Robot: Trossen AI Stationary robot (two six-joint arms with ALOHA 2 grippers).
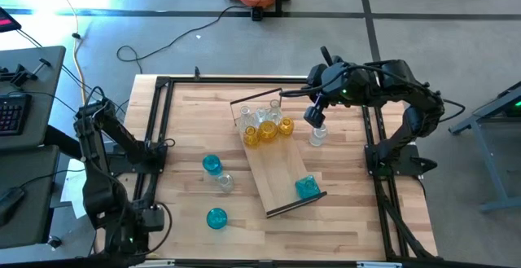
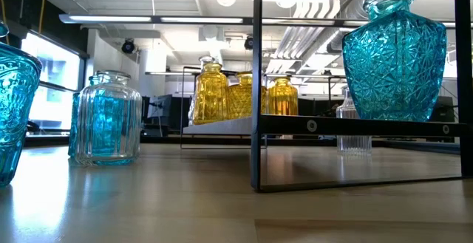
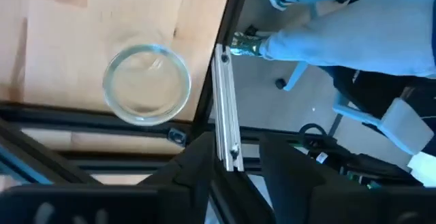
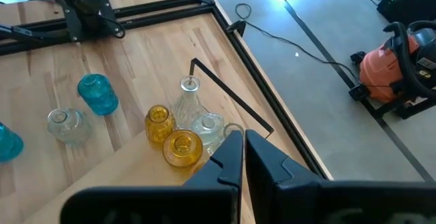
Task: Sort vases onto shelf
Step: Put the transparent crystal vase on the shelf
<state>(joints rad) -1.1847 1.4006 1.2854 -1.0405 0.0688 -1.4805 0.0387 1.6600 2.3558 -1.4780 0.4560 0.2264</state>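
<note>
The shelf (image 1: 281,170) lies slantwise on the table, its dark rim (image 2: 257,80) close in the low view. At its far end stand three amber vases (image 1: 269,129) (image 4: 182,147) and some clear vases (image 1: 262,115) (image 4: 189,101). A blue vase (image 1: 306,187) (image 2: 395,55) stands at its near end. A clear vase (image 1: 317,135) (image 2: 355,128) stands on the table right of the shelf. My right gripper (image 1: 313,115) (image 4: 243,157) hangs shut high above it, touching nothing I can see. My left gripper (image 3: 235,176) moves, opening, at the table's left edge.
Left of the shelf, two blue vases (image 1: 212,164) (image 1: 216,217) and a clear vase (image 1: 225,182) stand on the table. A black frame (image 1: 159,113) borders the tabletop. The left wrist view shows a round clear glass (image 3: 146,83) from above and a person's legs (image 3: 340,26) beyond the table.
</note>
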